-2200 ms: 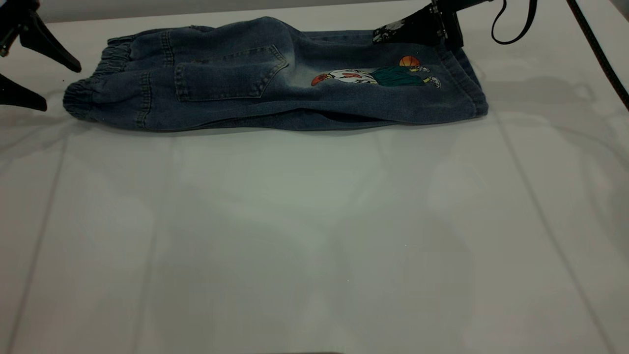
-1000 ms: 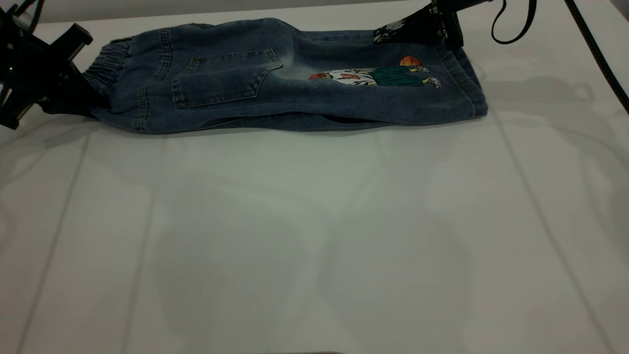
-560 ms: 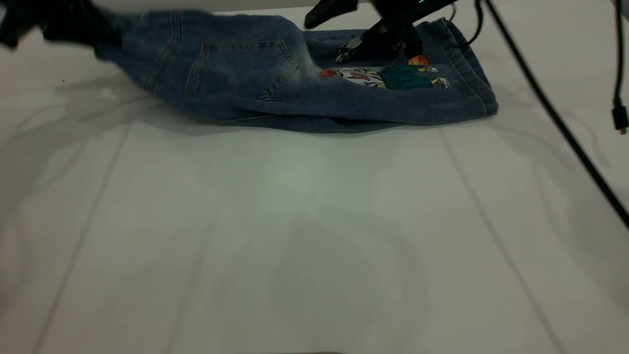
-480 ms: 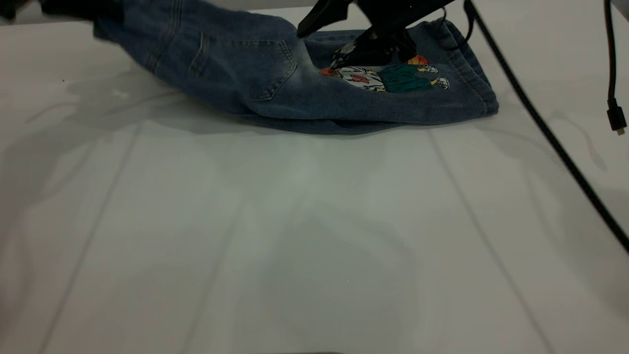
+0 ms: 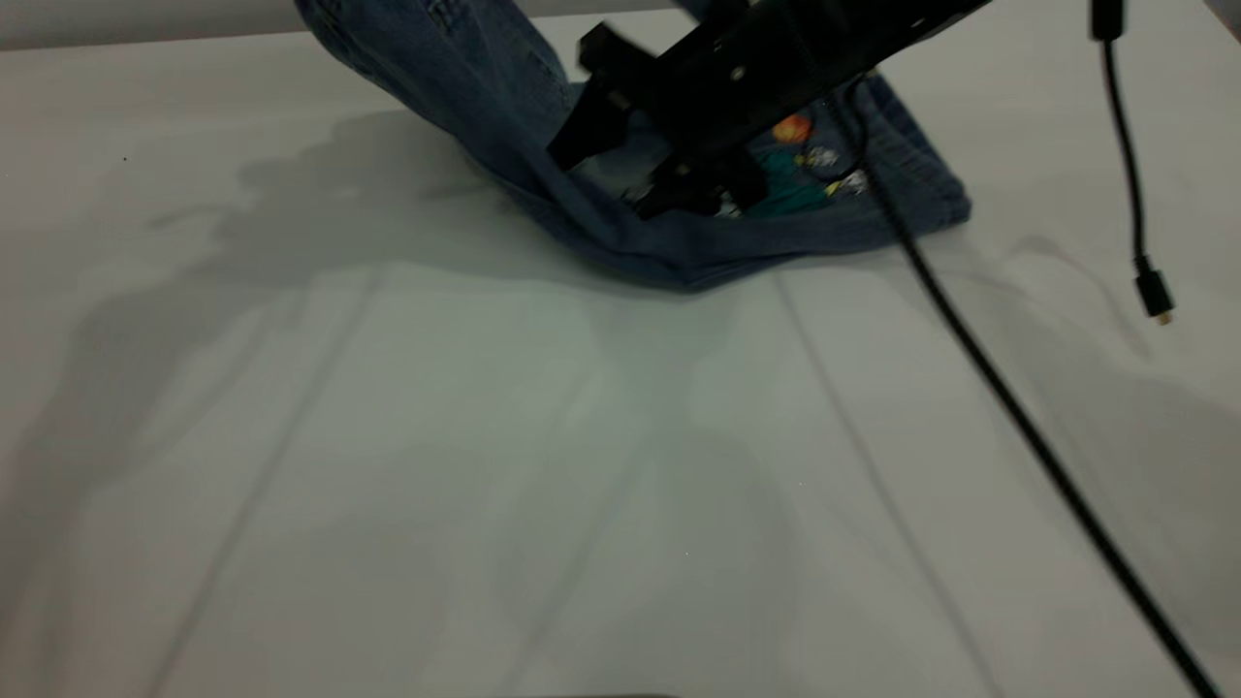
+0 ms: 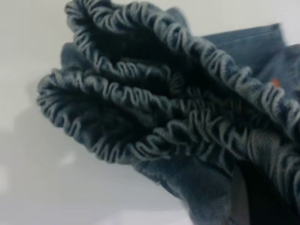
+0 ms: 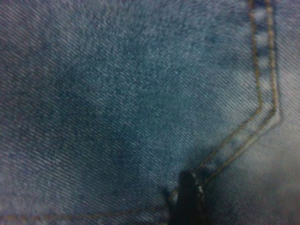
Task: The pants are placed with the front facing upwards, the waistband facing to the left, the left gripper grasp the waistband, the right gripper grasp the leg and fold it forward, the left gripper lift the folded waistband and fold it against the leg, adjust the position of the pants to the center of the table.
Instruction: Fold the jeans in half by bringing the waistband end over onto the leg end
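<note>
carry the gathered waistband (image 6: 154,117) over the leg hem; right tool (image 5: 669,184) pins the crease; left tool nearly closed on the cloth, right tool part open.

A pale strip of wall (image 5: 145,24) is seen beyond the far edge of the white desk (image 5: 388,485), across which soft shadows and faint straight seams are cast.

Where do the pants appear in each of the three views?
Exterior view: the pants lie at the far middle of the table, one end lifted out of the top edge.
Left wrist view: the gathered waistband fills most of the picture.
Right wrist view: denim fills the picture, with an orange seam.
Shared landmark: the faded blue denim.
</note>
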Controlling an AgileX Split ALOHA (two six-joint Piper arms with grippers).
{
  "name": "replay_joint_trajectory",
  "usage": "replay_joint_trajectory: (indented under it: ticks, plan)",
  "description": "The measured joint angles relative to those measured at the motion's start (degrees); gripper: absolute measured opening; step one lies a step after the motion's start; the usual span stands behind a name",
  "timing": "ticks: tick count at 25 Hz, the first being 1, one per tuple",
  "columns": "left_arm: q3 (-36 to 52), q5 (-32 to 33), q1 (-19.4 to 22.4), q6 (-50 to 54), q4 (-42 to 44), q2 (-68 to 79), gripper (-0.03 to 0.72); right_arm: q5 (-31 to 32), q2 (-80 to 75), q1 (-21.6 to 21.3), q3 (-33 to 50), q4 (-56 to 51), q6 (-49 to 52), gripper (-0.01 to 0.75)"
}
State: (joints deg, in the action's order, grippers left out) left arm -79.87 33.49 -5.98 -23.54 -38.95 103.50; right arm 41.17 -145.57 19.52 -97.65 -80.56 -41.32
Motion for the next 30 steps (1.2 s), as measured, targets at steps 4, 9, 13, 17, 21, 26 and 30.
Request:
replay_joint_trajectory:
  ticks: [4,9,13,17,21,26,30]
  plan:
    - [0.00,1.10,-0.98,-0.89,0.44,-2.19,0.068,3.45,0.00,1.05,-2.18,3.19,0.33,0.451]
    - [0.00,1.60,-1.14,-1.24,0.97,-3.81,0.068,8.83,0.00,-2.77,-6.81,12.50,5.05,0.450]
    - [0.00,1.60,-2.18,-2.53,1.73,-3.96,0.068,9.82,0.11,-6.12,-7.95,20.35,9.02,0.450]
    - [0.00,0.99,-5.18,-4.36,1.72,-3.96,0.068,10.11,-0.16,-6.31,-7.95,27.15,12.07,0.450]
    - [0.10,-2.00,-9.12,-4.42,1.72,-3.96,0.068,10.24,-1.16,-5.51,-8.29,26.31,13.27,0.448]
    - [0.21,-8.86,-14.63,-4.49,1.72,-3.10,0.068,11.05,-1.42,-3.60,-9.03,25.77,12.23,0.447]
    - [0.45,-10.77,-15.81,-4.49,1.53,-2.91,0.068,12.61,0.32,-6.67,-11.21,28.91,14.32,0.447]
